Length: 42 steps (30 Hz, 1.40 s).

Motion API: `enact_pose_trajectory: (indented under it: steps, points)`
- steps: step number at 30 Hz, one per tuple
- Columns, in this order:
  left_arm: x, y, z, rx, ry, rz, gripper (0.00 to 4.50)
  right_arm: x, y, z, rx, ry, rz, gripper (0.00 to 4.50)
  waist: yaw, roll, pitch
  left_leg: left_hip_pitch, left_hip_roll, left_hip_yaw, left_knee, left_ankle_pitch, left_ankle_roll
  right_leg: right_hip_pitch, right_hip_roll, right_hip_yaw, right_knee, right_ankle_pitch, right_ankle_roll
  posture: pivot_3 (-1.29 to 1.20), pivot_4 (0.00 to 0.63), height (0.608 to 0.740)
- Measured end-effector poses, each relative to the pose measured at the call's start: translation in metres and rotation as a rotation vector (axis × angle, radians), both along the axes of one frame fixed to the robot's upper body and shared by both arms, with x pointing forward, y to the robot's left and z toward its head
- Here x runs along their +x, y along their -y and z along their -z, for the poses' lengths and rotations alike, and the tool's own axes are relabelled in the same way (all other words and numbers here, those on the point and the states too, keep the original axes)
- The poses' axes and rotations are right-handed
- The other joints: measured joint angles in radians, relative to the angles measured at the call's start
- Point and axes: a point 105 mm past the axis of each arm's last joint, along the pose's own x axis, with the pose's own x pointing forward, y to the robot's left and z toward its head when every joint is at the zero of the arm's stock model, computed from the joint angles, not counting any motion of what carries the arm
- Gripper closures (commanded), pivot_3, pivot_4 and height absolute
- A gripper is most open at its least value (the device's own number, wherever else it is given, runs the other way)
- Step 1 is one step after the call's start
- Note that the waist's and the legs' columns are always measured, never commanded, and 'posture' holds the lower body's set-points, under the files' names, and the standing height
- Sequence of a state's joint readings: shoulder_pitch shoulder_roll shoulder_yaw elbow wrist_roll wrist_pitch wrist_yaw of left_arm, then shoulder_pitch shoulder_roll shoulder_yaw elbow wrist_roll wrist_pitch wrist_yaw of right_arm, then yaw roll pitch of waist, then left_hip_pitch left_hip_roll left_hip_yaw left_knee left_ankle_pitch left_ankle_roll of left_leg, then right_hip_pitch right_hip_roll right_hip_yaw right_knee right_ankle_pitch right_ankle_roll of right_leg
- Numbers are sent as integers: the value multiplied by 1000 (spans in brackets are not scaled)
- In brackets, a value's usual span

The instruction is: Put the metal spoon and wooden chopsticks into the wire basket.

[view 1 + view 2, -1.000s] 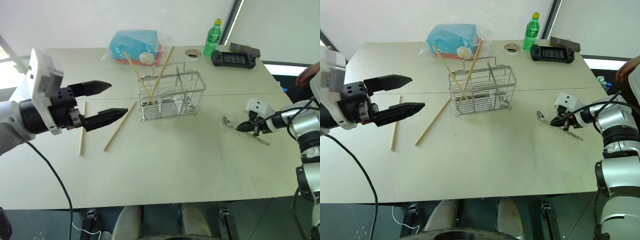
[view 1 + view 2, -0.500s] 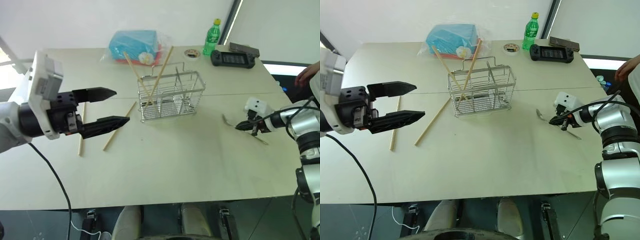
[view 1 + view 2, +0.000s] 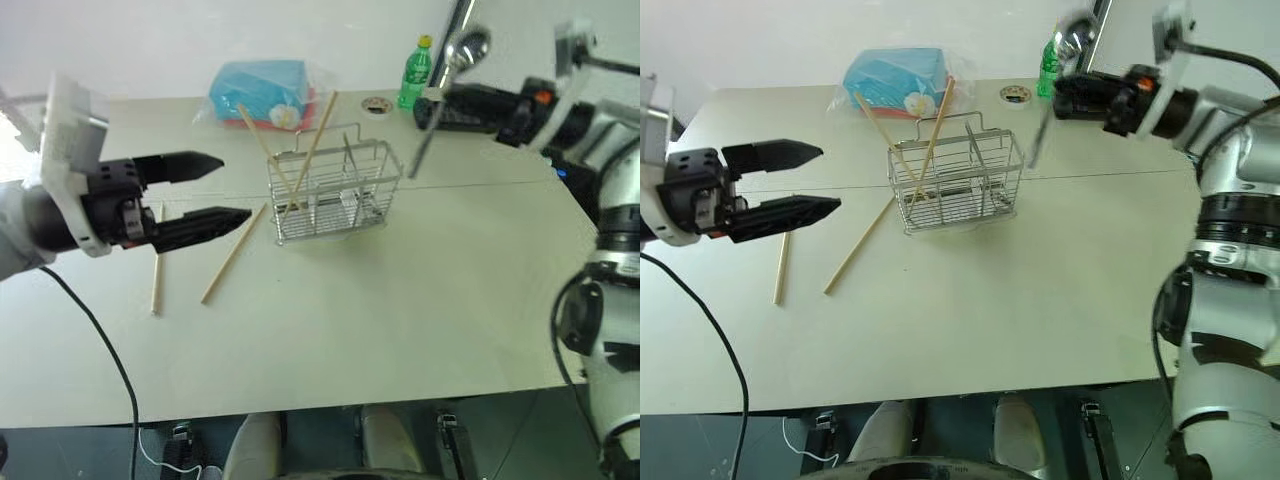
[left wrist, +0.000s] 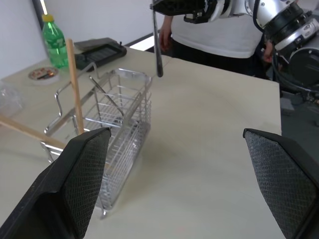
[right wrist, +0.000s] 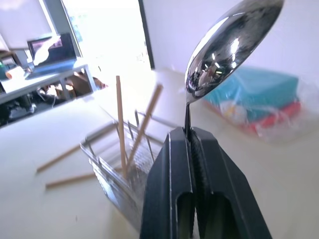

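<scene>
Two sticks: chopsticks (image 3: 300,160) stand crossed in the basket (image 3: 335,192); two lie on the table (image 3: 400,300).
Right gripper (image 3: 1065,95): clamped on the spoon (image 3: 440,85), high beside the basket.
Left gripper (image 3: 225,187): wide, empty.
Handling: the spoon looks light, stiff, slippery; I judge the thin handle best.

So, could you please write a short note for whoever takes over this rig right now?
Right gripper: shut on the metal spoon, held in the air beside the wire basket, bowl up.
Left gripper: open, empty, above the table.
Wooden chopsticks: two lean crossed in the basket; two lie on the table to its left.
Done: two chopsticks in.
Left: put the spoon in, then pick up and add the two loose chopsticks.
</scene>
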<state>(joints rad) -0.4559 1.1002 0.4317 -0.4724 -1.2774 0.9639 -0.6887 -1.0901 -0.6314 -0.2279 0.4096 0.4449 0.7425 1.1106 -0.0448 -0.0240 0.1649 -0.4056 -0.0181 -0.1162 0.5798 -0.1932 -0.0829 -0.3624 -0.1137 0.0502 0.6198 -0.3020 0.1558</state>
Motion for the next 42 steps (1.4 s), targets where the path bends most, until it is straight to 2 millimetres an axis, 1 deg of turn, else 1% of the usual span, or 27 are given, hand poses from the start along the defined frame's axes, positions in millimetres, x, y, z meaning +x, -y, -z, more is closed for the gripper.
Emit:
enact_pose_trajectory:
  steps: [2, 3, 6, 8, 10, 12, 14, 16, 20, 22, 23, 26, 28, 29, 30, 36, 38, 40, 42]
  points:
    - [3, 0, 1, 6, 3, -3, 0, 5, -17, 1, 26, 6, -1, 4448, 1, 0, 0, -1, 0, 0, 0, 0, 0, -2, 0, 0, 1, 0, 0, 0, 150, 710]
    - [4, -1, 1, 5, 2, -8, 0, 8, -22, 2, 41, 6, 12, 4448, 3, 0, 0, -2, 0, 0, 0, 0, 0, -2, 0, 0, 1, 0, 0, 0, 150, 710]
    - [6, -3, -2, -5, 8, -17, 0, 15, -30, -3, 69, 41, 46, 4448, 6, -1, 0, -2, 0, 0, 0, 0, 0, -2, 0, 0, 1, 1, 1, 0, 150, 710]
    - [7, -3, -3, -7, 14, -18, 0, 18, -34, -4, 74, 73, 62, 4448, 4, -1, 0, -2, 0, 0, 0, 0, 0, -2, 0, 0, 1, 1, 1, 0, 150, 710]
    - [7, -3, -3, -10, 14, -18, 0, 26, -34, 0, 70, 80, 104, 4448, 0, -1, 0, -1, 0, 0, 0, 0, 0, -3, 0, 0, 2, 1, 1, 0, 150, 710]
    - [7, -3, -3, -13, 15, -22, 0, 37, -36, 8, 65, 67, 144, 4448, -1, -1, 0, -1, 0, 0, 0, 0, 0, -4, 0, 0, 5, 1, 1, 0, 150, 710]
    - [8, -3, -3, -13, 16, -25, 0, 42, -38, 16, 42, 58, 160, 4448, -1, -1, 0, -1, 0, 1, 0, 0, 0, -6, 0, 0, 8, 1, 1, 0, 150, 710]
    - [8, -3, -3, -14, 17, -33, 0, 44, -41, 21, 4, 71, 164, 4448, -1, -1, 0, -1, 0, 1, 0, 0, 0, -8, 0, 0, 9, 1, 1, 0, 150, 710]
    - [9, -3, -3, -13, 19, -41, 0, 45, -46, 24, -38, 106, 163, 4448, -1, -1, 0, -1, 0, 1, 0, 0, 0, -8, 0, 0, 9, 1, 1, 0, 150, 710]
    - [9, -3, -3, -10, 23, -47, 0, 45, -46, 37, -67, 96, 165, 3892, -1, -2, -1, -1, 0, 1, 0, 0, 0, -7, 0, 0, 9, 1, 1, 0, 150, 710]
    - [10, -3, -3, -9, 24, -50, 0, 45, -46, 46, -79, 77, 165, 3538, 1, -2, -1, -1, 0, 1, 0, 0, 0, -7, 0, 0, 9, 1, 1, 0, 150, 710]
    - [10, -4, -4, -8, 27, -58, 0, 45, -45, 68, -100, 16, 168, 1983, 1, -2, -1, -1, 0, 1, 0, 0, 0, -7, 0, 0, 9, 1, 1, 0, 150, 710]
    - [10, -4, -4, -8, 28, -60, 0, 43, -45, 70, -106, 15, 171, 982, 0, -2, -1, -1, 0, 1, 0, 0, 0, -8, 0, 0, 10, 1, 1, 0, 150, 710]
    - [10, -4, -4, -8, 28, -61, 0, 43, -45, 68, -107, 23, 174, 394, 0, -2, -1, -1, 0, 1, 0, 0, 0, -8, 0, 0, 10, 1, 1, 0, 150, 710]
    - [10, -4, -4, -8, 28, -61, 0, 41, -46, 65, -109, 37, 176, 40, -2, -2, -1, -1, 0, 1, 0, 0, 0, -8, 0, 0, 10, 1, 1, 0, 150, 710]
    - [11, -5, -7, -10, 39, -64, 0, 35, -50, 51, -104, 82, 176, 40, 0, -2, -1, -1, 0, 1, 0, 0, 0, -8, 0, 0, 10, 1, 1, 0, 150, 710]
    - [12, -6, -7, -11, 40, -73, 0, 32, -48, 45, -92, 86, 173, 40, 2, -2, -1, -1, 0, 1, 0, 0, 0, -8, 0, 0, 10, 1, 1, 0, 150, 710]
    - [13, -11, -6, -14, 40, -104, 0, 27, -40, 36, -107, 111, 189, 40, 3, -2, -1, -2, 0, 1, 0, 0, 0, -8, 0, 0, 9, 0, 1, 0, 150, 710]
    - [16, -21, -8, -31, 46, -158, 0, 23, -25, 23, -117, 144, 219, 40, 3, -3, 0, -2, 0, 1, 0, 0, 0, -8, 0, 0, 9, 0, 1, 0, 150, 710]
